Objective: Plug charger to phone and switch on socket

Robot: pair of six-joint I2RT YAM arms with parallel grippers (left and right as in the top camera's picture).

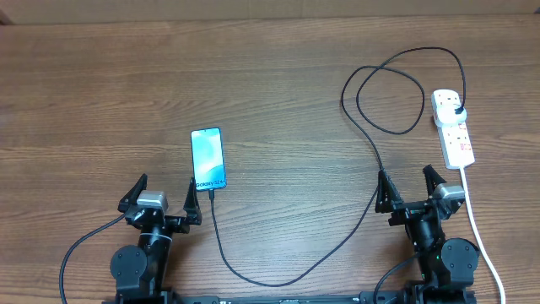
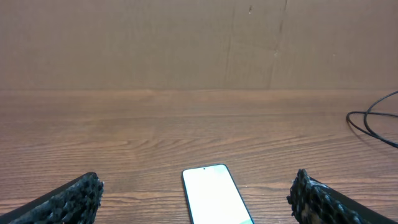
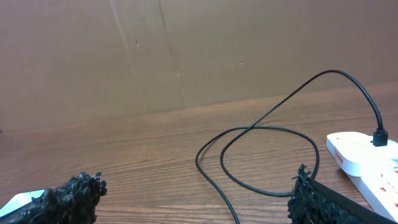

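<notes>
Both tools (image 1: 160, 203) (image 1: 411, 187) spread wide and empty; thin black charger cable (image 1: 371, 143) already reaching slim blue-screened phone (image 1: 207, 158) ahead of left tool, apparently plugged.

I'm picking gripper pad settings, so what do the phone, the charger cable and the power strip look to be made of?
Phone: smooth glass face, judging by the bright glossy screen; dark edges, material unclear. Charger cable: thin black rubbery or plastic sheath, since it lies in loose loops. Power strip: hard white moulded plastic, slightly shiny.
</notes>
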